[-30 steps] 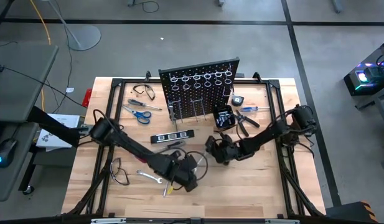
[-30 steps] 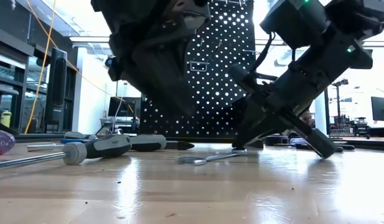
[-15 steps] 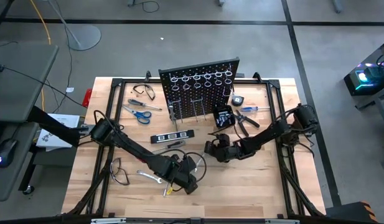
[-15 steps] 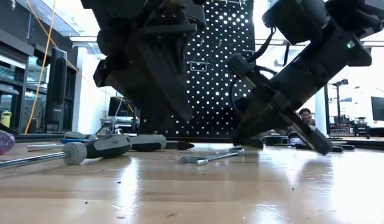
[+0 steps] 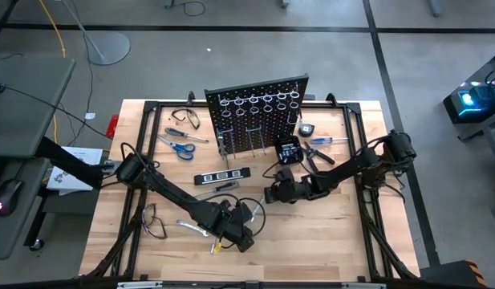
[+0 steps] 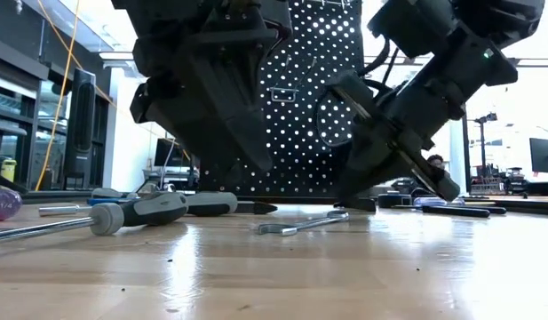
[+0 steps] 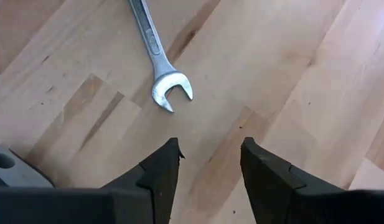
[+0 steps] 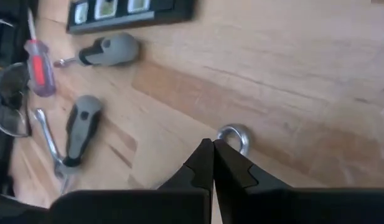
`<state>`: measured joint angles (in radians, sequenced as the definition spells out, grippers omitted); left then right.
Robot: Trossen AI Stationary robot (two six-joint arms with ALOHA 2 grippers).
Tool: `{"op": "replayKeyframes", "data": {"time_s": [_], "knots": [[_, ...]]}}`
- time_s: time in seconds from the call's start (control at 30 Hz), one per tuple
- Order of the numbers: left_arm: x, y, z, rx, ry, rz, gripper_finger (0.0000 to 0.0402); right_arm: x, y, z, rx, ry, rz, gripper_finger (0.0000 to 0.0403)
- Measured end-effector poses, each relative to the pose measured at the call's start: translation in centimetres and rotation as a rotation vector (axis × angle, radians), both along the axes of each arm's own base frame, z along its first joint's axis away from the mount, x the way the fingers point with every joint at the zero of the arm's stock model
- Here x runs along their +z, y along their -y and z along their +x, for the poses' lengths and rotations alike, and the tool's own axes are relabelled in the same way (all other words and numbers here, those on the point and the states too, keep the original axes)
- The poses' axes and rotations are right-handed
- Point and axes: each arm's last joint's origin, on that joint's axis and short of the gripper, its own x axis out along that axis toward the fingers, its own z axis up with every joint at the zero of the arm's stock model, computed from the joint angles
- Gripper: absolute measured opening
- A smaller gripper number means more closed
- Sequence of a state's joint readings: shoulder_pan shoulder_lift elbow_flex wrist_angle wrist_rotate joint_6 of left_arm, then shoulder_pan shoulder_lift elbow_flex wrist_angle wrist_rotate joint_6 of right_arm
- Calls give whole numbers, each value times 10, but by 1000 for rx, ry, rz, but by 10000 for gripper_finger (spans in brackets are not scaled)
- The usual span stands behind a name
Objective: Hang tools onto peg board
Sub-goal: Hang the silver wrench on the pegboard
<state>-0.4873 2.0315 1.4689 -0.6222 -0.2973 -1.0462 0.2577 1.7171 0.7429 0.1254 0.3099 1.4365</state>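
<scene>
1. High view: the peg board (image 5: 259, 112) stands upright at the far middle of the table (image 5: 343, 233), rings along its top row. Most tools lie flat around it: blue scissors (image 5: 180, 148) on the far left, pliers (image 5: 315, 156) just right of the board. The left gripper (image 5: 241, 238) hangs low over the near middle and the right gripper (image 5: 273, 193) sits just right of it, nearer the board. My guess is both arms are crowding the same wrench.

2. Low view: a silver wrench (image 6: 302, 223) lies flat on the wood in front of the board, with both arms hanging above it. A grey-handled screwdriver (image 6: 136, 212) rests to the left.

3. Left wrist view: fingers (image 7: 159, 174) are apart and hold nothing, pointed at the wrench's open end (image 7: 170, 91), probably lining up a pick.

4. Right wrist view: fingers (image 8: 201, 163) are pressed together, empty, tips just beside the wrench's ring end (image 8: 235, 135). A red screwdriver (image 8: 37, 65) lies farther off.

5. No readable brand or writing anywhere.
</scene>
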Motion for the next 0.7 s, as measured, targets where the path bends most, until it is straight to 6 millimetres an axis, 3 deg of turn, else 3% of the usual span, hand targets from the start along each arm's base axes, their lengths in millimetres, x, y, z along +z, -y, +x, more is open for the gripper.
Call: {"op": "replayKeyframes", "data": {"time_s": [0.7], "knots": [[0,-1,1,27,6,-6,156,0,0,2,106,-10,-99,0]]}}
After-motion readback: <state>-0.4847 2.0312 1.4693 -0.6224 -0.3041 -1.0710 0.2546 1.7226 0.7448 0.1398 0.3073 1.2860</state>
